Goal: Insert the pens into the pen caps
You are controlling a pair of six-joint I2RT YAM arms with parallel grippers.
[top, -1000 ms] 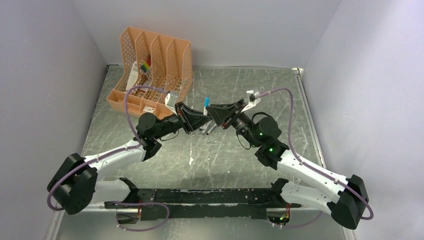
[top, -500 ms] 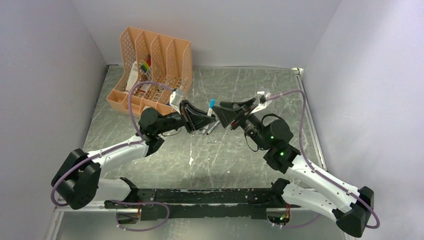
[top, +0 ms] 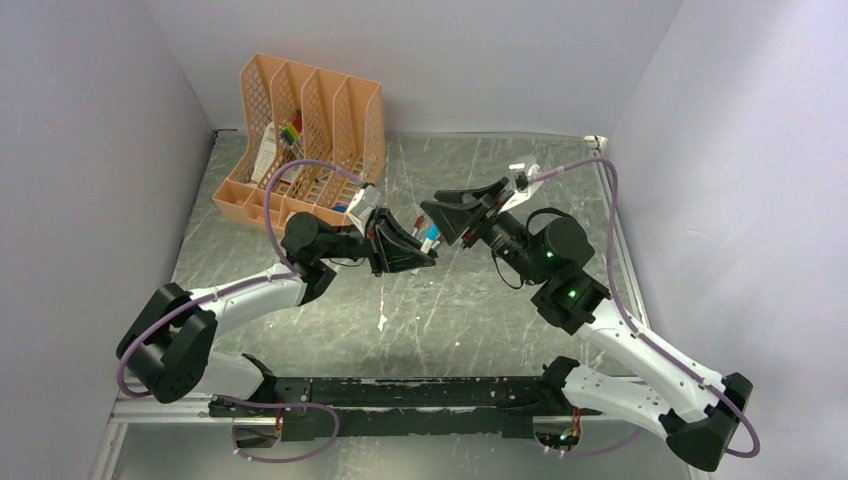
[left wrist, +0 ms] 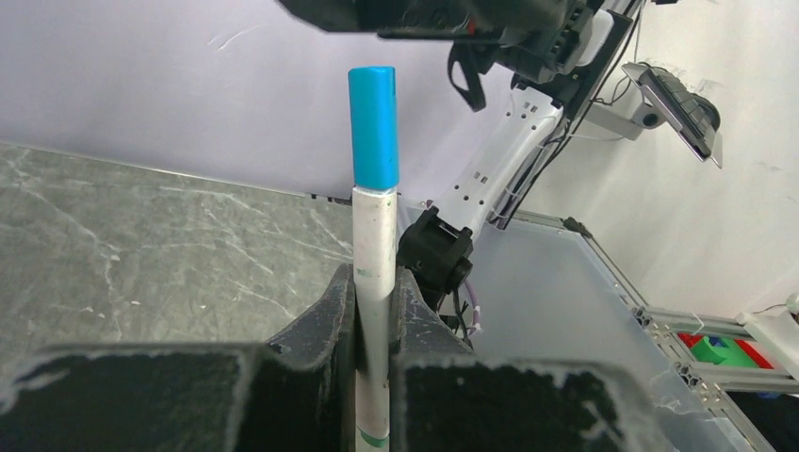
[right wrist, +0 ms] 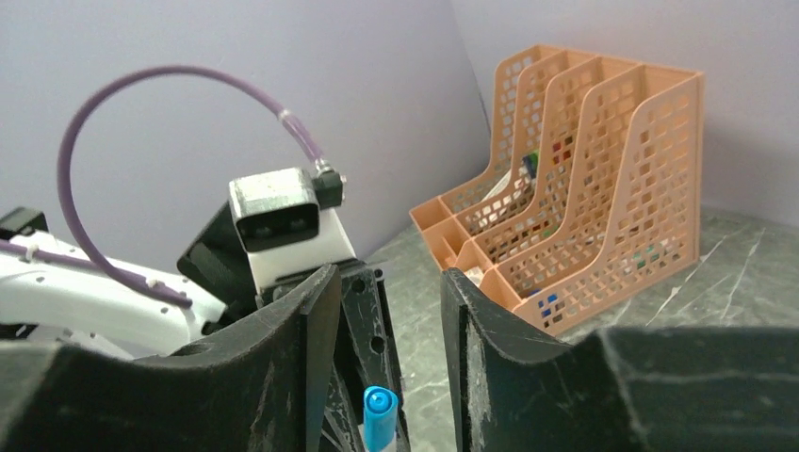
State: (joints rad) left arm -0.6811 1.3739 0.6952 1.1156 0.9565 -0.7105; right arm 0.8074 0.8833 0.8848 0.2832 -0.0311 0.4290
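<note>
The pen (left wrist: 374,235), a white-grey barrel, stands upright at the centre of the left wrist view, clamped between the two fingers of the left tool (left wrist: 375,282). A teal-blue cap (left wrist: 374,127) sits on its upper end. In the top view, pen and cap are held in the middle of the frame over the grey worktop (top: 480,300). The right tool (right wrist: 386,282) faces them with its fingers spread apart, gripping nothing; the cap shows low between them in the right wrist view. An orange file rack (top: 300,120) stands at the upper left of the top view.
</note>
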